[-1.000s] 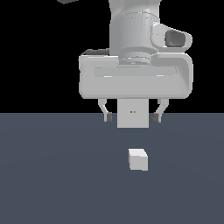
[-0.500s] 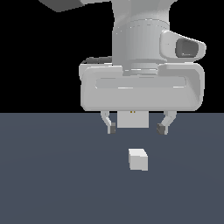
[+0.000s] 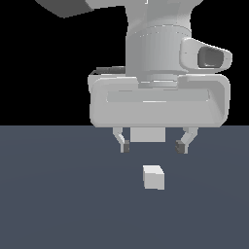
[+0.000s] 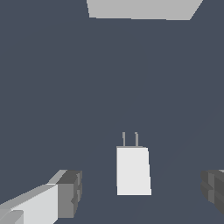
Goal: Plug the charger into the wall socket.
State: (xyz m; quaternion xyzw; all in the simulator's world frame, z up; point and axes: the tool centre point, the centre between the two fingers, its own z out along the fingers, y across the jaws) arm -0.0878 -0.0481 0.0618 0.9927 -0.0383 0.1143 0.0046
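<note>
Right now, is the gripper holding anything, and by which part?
Nothing. The gripper is open above the charger, which lies free on the floor.

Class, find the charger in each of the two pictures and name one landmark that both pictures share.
Exterior view: the charger lies on the dark floor, below the open gripper, just right of centre.
Wrist view: the charger sits low in the picture, between the fingertips, its two prongs pointing toward the wall socket.
Shared landmark: the wall socket, mostly hidden behind the gripper in the exterior view.
</note>
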